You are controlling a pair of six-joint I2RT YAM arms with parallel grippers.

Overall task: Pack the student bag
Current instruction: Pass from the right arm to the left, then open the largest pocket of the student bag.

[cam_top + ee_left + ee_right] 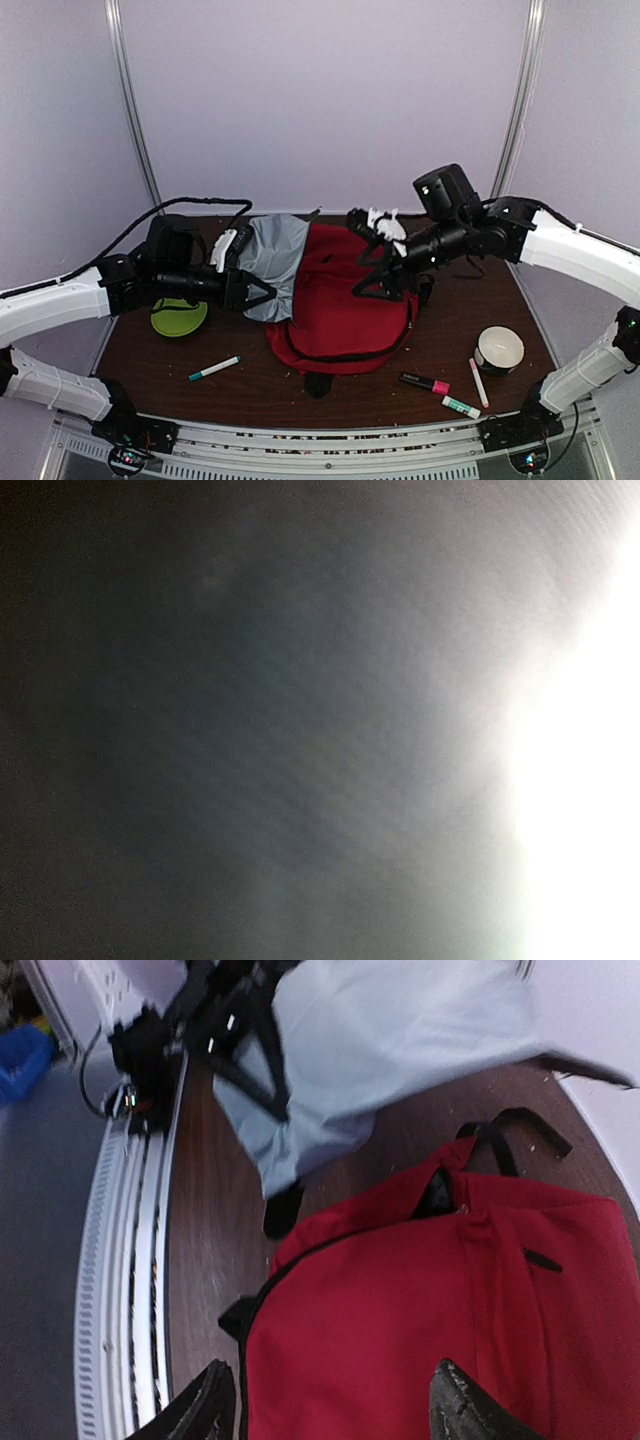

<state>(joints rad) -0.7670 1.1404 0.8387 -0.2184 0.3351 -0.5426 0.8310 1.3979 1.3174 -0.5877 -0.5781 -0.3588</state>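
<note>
The red student bag [340,300] lies flat mid-table with its dark straps at the far end. It fills the lower right wrist view [430,1310]. My left gripper [247,272] is shut on a grey zip pouch [275,258] and holds it over the bag's left edge. Grey fabric [300,730] fills the left wrist view, hiding the fingers. In the right wrist view the pouch [380,1030] hangs above the table with the left gripper [235,1020] on it. My right gripper [378,258] is open and empty, just above the bag's far right part, with its fingertips [460,1410] spread wide.
A green disc [179,316] lies left of the bag. A green-capped marker [214,368] lies at the front left. A pink highlighter [425,383], a pink pen [479,383], a green marker [461,406] and a white bowl [499,349] sit at the front right.
</note>
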